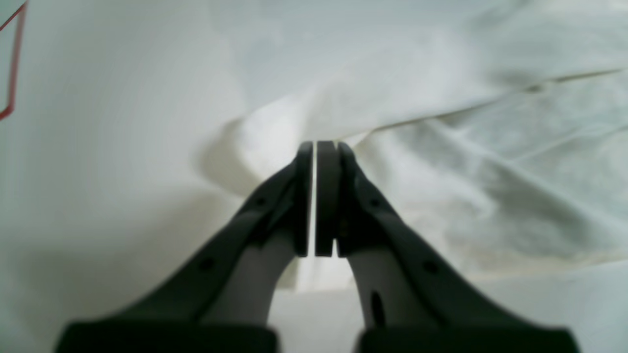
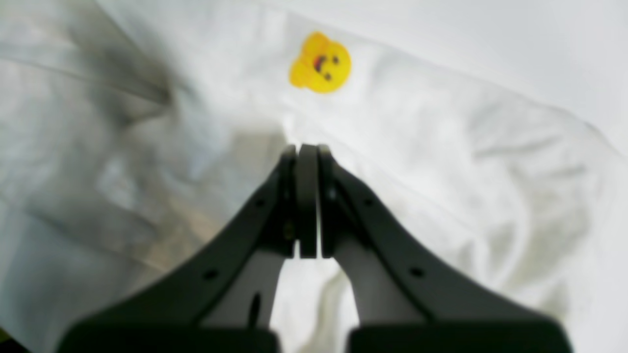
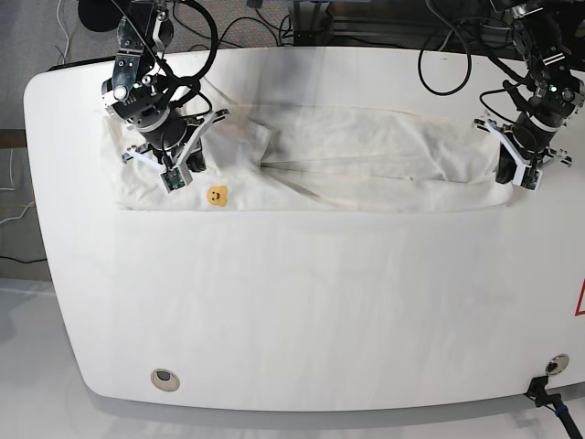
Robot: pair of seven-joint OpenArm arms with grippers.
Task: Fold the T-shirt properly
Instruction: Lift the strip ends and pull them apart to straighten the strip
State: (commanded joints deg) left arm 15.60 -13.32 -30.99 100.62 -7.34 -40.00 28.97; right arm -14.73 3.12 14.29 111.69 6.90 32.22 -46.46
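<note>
The near half of the white table (image 3: 274,311) lies bare, with a small round fitting (image 3: 164,377) near its front edge and a red mark (image 3: 579,299) cut off at the side. Farther back the T-shirt (image 3: 366,165) lies across the table as a long, folded, rumpled band, its yellow bear-face mark (image 3: 217,195) showing near one end. The right tool (image 3: 179,165) sits over that end, just behind the bear mark; in its wrist view the jaws are pressed together with cloth bunched at the tips, though blur hides whether any fabric is caught. The left tool (image 3: 519,169) stands at the other end, jaws clenched to a thin slit against a raised fold, and again I cannot tell if cloth is pinched. Both wrist views are soft and show mostly cloth. Beyond the table's far edge, dark cables (image 3: 274,23) lie on the floor.
</note>
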